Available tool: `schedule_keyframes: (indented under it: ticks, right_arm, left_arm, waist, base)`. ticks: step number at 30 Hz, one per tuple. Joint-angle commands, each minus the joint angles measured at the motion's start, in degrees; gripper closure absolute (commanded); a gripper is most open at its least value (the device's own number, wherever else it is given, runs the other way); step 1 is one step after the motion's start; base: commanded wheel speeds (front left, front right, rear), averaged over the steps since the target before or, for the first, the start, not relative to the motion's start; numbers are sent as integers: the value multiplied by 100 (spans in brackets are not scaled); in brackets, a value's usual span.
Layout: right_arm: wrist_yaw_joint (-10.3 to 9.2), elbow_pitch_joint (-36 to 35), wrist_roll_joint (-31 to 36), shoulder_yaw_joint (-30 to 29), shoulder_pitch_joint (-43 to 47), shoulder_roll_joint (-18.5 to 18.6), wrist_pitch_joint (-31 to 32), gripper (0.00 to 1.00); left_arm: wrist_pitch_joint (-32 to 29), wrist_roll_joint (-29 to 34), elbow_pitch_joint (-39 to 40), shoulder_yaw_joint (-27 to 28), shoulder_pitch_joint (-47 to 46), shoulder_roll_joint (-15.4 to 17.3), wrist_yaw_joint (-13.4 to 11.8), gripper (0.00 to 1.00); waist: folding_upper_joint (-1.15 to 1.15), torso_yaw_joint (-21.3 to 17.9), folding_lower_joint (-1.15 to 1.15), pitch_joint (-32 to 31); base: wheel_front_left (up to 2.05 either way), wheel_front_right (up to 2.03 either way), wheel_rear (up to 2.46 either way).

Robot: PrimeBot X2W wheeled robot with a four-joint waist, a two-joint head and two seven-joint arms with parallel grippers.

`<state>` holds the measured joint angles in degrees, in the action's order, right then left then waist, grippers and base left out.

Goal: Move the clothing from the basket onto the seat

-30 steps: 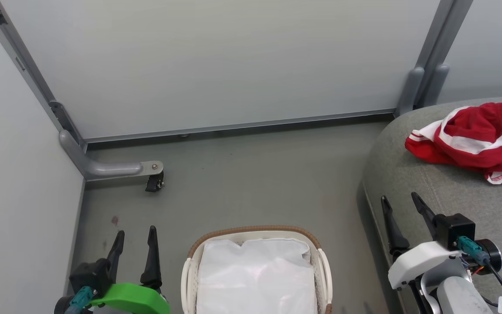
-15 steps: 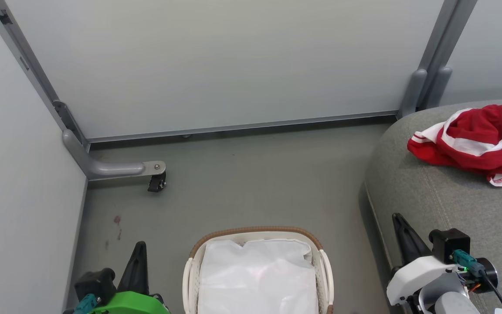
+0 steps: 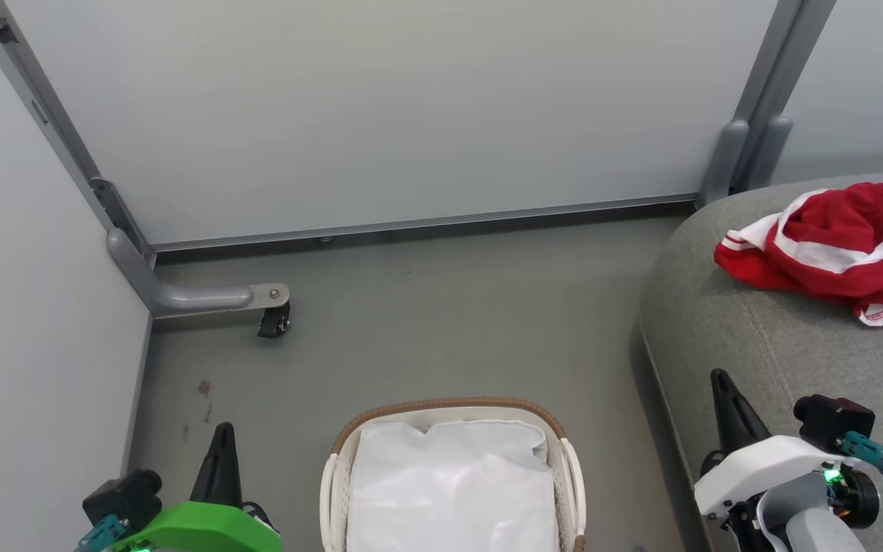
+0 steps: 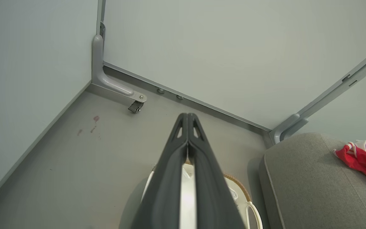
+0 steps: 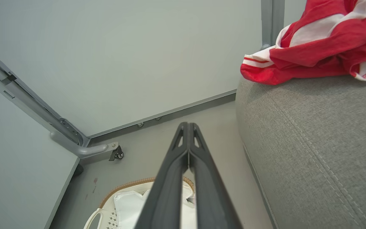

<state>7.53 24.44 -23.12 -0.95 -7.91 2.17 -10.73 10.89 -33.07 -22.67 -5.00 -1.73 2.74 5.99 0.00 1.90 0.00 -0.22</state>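
Where the head view looks down on the basket [image 3: 449, 404], a plain white liner sheet [image 3: 449, 483] lies inside it, and the basket stands on the grey floor [image 3: 449, 307]. To the basket's right rises the seat [image 3: 756, 337], and the clothing [image 3: 832, 253] lies bunched on the seat's top, well apart from the basket and beyond its far right side. The left gripper [image 3: 221, 460] hangs just left of the basket with its fingers pressed together into one dark blade, holding nothing. The right gripper [image 3: 725, 406] hangs to the basket's right, over the seat's near edge, its fingers likewise showing as one dark blade. Beyond the basket and to its left, a caster foot [image 3: 271, 322] stands at the base of the pale wall panels. From the left wrist view, the left gripper's fingers [image 4: 173, 159] meet at the tips above the basket, with the seat and the clothing off to the basket's right. From the right wrist view, the right gripper's fingers [image 5: 170, 165] are pressed together and empty above the basket, and the clothing rests on the seat, up and right of the basket.
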Motion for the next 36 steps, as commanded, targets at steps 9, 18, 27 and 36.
schedule_keyframes:
  ticks: [9,18,27,36]
  right_arm:
    - [-2,-255,-1037,-87,-15,36,239,100]
    - [-2,-367,-1821,-150,12,44,439,100]
    - [-3,-465,-2522,-207,36,50,618,100]
    - [-3,-556,-3191,-263,59,56,784,100]
  left_arm:
    - [-249,-898,207,197,-183,10,34,100]
    - [-449,-1570,299,324,-232,12,54,100]
    - [-629,-2166,382,442,-269,13,65,100]
    - [-797,-2743,457,554,-302,15,81,100]
  waist:
    - [0,-16,0,3]
    - [0,-32,0,7]
    - [0,-47,0,10]
    - [0,-63,0,13]
  base:
    - [0,0,0]
    - [0,0,0]
    - [0,0,0]
    - [0,0,0]
